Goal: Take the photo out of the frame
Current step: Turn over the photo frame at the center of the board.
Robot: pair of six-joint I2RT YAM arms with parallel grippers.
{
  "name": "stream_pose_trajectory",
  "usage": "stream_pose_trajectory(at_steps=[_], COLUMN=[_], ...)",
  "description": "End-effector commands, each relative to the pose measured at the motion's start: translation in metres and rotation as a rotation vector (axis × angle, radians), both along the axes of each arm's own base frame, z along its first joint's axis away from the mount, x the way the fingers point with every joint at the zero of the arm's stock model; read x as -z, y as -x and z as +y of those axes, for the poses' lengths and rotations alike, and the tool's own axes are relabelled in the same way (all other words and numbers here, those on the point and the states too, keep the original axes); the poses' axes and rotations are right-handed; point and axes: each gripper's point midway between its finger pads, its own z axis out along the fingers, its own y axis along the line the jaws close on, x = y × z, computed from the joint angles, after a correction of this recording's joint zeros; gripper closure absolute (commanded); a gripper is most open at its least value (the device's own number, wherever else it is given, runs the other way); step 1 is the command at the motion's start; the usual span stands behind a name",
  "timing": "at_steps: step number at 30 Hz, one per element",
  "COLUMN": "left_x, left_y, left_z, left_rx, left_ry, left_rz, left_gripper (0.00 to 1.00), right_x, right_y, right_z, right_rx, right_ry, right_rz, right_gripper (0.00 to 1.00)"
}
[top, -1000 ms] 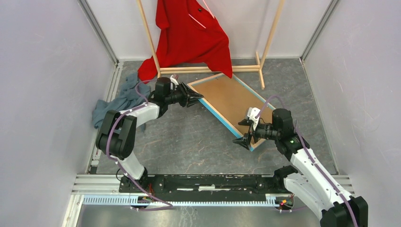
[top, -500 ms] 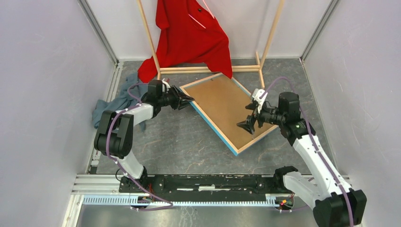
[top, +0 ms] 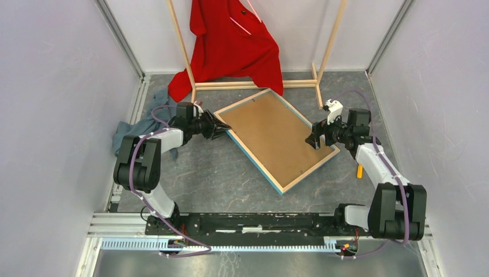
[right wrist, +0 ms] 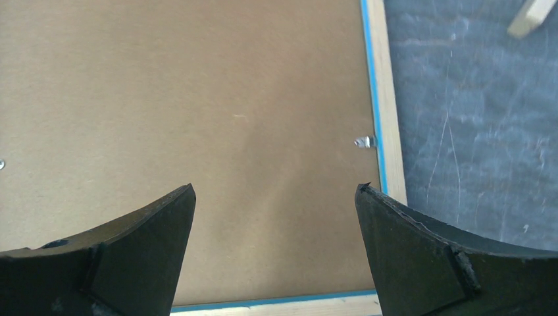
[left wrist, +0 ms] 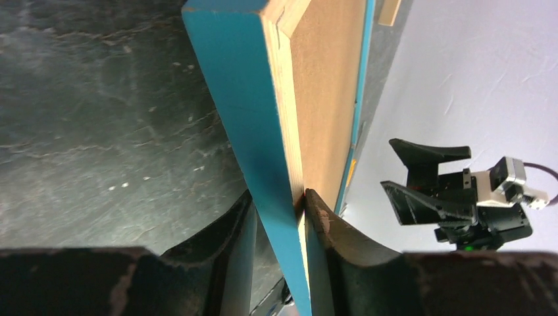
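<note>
Frame [left wrist: 243, 99] corner between left jaws.

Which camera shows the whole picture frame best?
The top view: the frame shows back-up, nearly whole. The left wrist shows only its blue edge pinched in the left hand; the right wrist, one back corner.

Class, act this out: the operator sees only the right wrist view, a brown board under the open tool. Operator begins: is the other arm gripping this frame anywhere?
Observer: Yes. The left tool is shut on the light blue rectangular wooden frame at its left corner.
Operator: Is the photo showing?
Observer: No. From above, only the plain brown backing board shows, facing up.
Operator: What lies beyond the far edge?
Observer: A red shirt hangs on a pale wooden rack, its hem near the frame's far corner.
</note>
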Motion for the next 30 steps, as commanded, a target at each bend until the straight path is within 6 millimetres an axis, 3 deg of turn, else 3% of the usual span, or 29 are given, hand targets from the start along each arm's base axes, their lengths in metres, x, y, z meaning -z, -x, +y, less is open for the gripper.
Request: stream_pose_trajectory(at_steps=[1, 7, 13, 16, 24, 30], left_x=[-0.014, -0.001, 0.015, 0.018, 0.019, 0.037], left_y=[0.001, 0.006, 0.009, 0.008, 0.003, 0.000], left_z=[0.009, 0.016, 0.024, 0.027, 0.038, 0.046], left_rx=[0.057, 0.092, 0.117, 0.105, 0.059, 0.035], left_ry=[-0.044, -0.087, -0.131, -0.134, -0.187, -0.234], left_rz=[-0.125, -0.144, -0.135, -0.137, -0.167, -0.137], left_gripper=[0.62, 0.62, 0.62, 0.62, 0.56, 0.50], right_x=[0.007, 0.023, 0.053, 0.066, 0.069, 0.087], right_y=[-0.017, -0.033, -0.040, -0.036, -0.021, 0.000], right_z=[-0.020, -0.039, -0.041, -0.036, -0.019, -0.012], right_rx=[0.110, 0.208, 0.223, 0.191, 0.085, 0.000], right_ry=[0.014, 0.012, -0.006, -0.030, -0.083, -0.089], right_rz=[0.008, 0.074, 0.189, 0.238, 0.277, 0.381], right_gripper=[0.02, 0.02, 0.02, 0.02, 0.03, 0.04])
